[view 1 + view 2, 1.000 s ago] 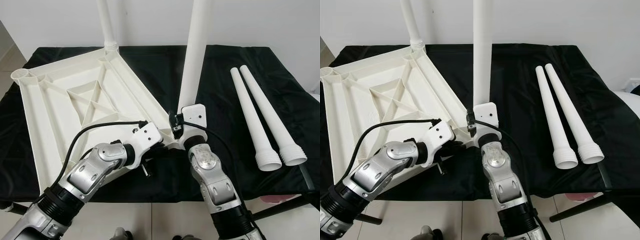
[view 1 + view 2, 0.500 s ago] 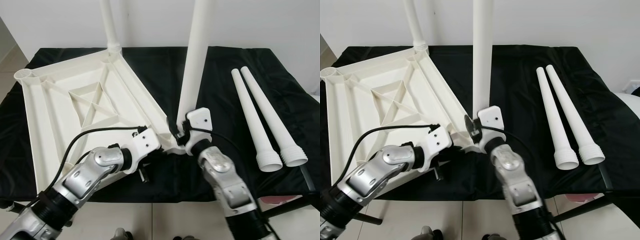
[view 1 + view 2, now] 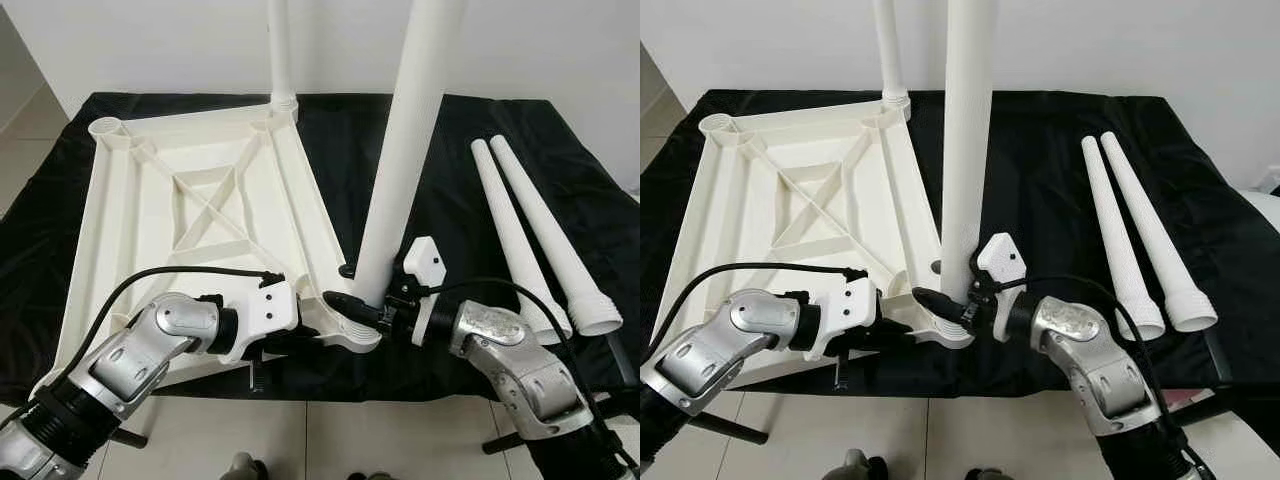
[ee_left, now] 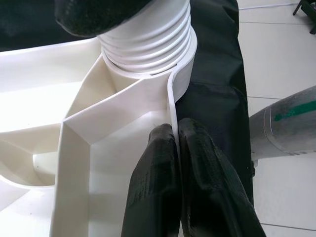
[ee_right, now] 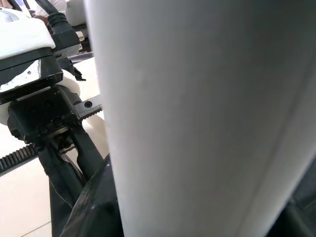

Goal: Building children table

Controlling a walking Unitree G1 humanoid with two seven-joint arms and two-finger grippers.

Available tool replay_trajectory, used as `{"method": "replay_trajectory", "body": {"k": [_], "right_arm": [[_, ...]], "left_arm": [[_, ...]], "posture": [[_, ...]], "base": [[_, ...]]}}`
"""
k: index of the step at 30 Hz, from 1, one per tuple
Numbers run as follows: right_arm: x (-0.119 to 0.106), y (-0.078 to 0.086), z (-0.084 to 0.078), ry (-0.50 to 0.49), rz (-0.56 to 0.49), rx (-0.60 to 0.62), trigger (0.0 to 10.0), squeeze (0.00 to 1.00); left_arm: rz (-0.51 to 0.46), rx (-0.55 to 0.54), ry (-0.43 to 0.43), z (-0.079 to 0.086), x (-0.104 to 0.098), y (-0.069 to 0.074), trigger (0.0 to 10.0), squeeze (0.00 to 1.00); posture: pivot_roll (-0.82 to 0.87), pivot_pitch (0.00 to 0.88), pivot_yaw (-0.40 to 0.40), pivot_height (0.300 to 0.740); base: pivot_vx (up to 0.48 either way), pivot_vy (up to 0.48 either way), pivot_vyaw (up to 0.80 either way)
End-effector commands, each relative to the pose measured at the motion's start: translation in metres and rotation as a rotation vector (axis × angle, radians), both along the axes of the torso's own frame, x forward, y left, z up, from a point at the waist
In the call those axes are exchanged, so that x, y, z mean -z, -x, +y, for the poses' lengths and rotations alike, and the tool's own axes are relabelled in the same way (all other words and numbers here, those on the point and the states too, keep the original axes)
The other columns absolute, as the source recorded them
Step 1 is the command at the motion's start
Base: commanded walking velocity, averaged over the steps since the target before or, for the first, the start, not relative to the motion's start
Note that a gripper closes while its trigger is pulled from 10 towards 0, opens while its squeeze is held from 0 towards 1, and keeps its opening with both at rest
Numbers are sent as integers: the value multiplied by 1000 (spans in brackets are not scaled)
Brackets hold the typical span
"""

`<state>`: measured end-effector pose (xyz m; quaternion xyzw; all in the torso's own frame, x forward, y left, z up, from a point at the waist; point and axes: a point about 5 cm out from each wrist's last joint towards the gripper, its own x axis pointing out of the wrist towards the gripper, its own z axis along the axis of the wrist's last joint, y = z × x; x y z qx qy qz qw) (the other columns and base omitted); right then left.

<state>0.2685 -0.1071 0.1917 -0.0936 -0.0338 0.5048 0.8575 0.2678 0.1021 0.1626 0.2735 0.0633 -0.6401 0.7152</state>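
Note:
The white table top [image 3: 112,205] lies upside down on the black-covered table. One white leg [image 3: 280,48] stands in its far corner. A second leg [image 3: 405,150] stands in the near corner socket, leaning slightly right, its threaded end [image 4: 148,34] seated in the socket. My right gripper [image 3: 366,308] is shut on this leg just above the socket, reaching in from the right; the leg [image 5: 207,118] looms close in the right wrist view. My left gripper [image 4: 175,138] is shut on the table top's rim beside that corner, also seen as the left gripper [image 3: 300,341] from the head.
Two loose white legs [image 3: 508,235] [image 3: 556,240] lie side by side on the black cloth [image 3: 460,110] at the right, wide threaded ends toward me. A socket at the table top's far-left corner [image 3: 108,128] holds nothing. Tiled floor lies below the front edge.
The table top has turned, its near corner now closer to the front edge. My right arm has swung round to the right of the leg, which now leans more. The left gripper keeps its hold.

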Motion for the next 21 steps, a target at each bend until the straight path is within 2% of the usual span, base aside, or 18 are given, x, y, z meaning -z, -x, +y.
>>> {"method": "replay_trajectory", "body": {"k": [1,2,3,4,5,6,7,8,9,14,15,18,19,21], "right_arm": [[-7,2,9,17,-51,-78,0,0],[-7,2,9,17,-51,-78,0,0],[-7,-10,8,29,-100,33,10000,0],[-8,-19,6,29,-129,128,10000,0],[-8,-19,6,29,-129,128,10000,0],[-9,-26,6,19,-164,213,10000,0],[-9,-26,6,19,-164,213,10000,0],[-8,-29,6,2,-172,269,10000,745],[-6,-29,7,-18,-164,295,10000,1000],[-6,-26,10,-65,-157,330,10000,1000],[-8,-24,11,-90,-165,332,10000,0],[-13,-21,11,-131,-176,341,10000,0],[-15,-21,11,-136,-183,344,10000,0],[-15,-20,10,-137,-193,357,10000,0]], "left_arm": [[-65,-60,-35,6,-3,-9,0,0],[-65,-60,-35,6,-3,-9,0,0],[-78,-86,-16,2,-4,-12,0,0],[-94,-115,4,-1,-5,-16,9020,0],[-94,-115,4,-1,-5,-16,9020,0],[-114,-139,17,-4,-5,-19,10000,0],[-114,-139,17,-4,-5,-19,10000,0],[-124,-168,40,-7,-6,-22,10000,0],[-122,-181,66,-8,-7,-24,10000,1000],[-115,-190,103,-10,-9,-25,10000,1000],[-124,-187,112,-11,-10,-25,10000,1000],[-111,-208,153,-13,-13,-25,10000,1000],[-96,-186,168,-13,-15,-22,10000,0],[-90,-179,183,-14,-16,-20,10000,0]], "posture": [[21,147,-9,740],[21,147,-9,740],[19,148,-8,740],[17,147,-6,740],[17,147,-6,740],[15,147,-4,740],[15,147,-4,740],[14,147,-3,740],[14,148,-2,740],[15,148,0,740],[15,147,0,740],[14,148,0,740],[12,147,-2,740],[11,146,-3,740]], "base": [[0,0,0],[0,0,0],[0,0,0],[0,0,0],[0,0,0],[0,0,0],[0,0,0],[0,0,0],[0,0,0],[0,0,0],[0,0,0],[0,0,0],[0,0,0],[0,0,0]]}}
